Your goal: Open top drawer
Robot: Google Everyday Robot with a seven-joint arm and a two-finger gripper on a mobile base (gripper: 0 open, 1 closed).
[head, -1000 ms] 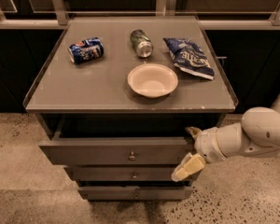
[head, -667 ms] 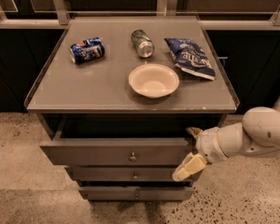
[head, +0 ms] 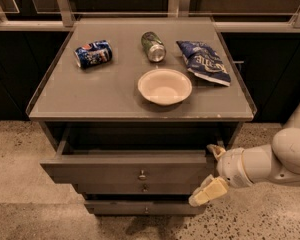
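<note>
At the right end of the top drawer's front, the gripper (head: 211,172) sits with its two pale fingers (head: 209,192) spread wide apart, one above the other. The upper finger is at the front's top edge and the lower one hangs below its bottom edge. From this angle I cannot tell whether either finger actually touches the panel. The white arm (head: 270,164) runs off to the right behind the gripper and is cut by the frame edge, so I see nothing of the base.

Directly left of the gripper, the top drawer (head: 105,170) stands pulled partway out of the cabinet, its small round knob (head: 142,174) well to the left of the fingers. Its inside lies in deep shadow under the overhanging top, and I cannot make out anything in there. Below it, to the gripper's lower left, the middle drawer (head: 115,188) shows only a thin strip of its front, and the bottom drawer (head: 120,207) sits lower.

Up and to the left of the gripper, on the grey cabinet top (head: 90,96), a white bowl (head: 164,86) stands nearest. Beyond it lie a blue chip bag (head: 203,61), a green can (head: 153,46) on its side, and farthest left a dented blue soda can (head: 93,53). The print on the cans is too blurred for me to read.
</note>
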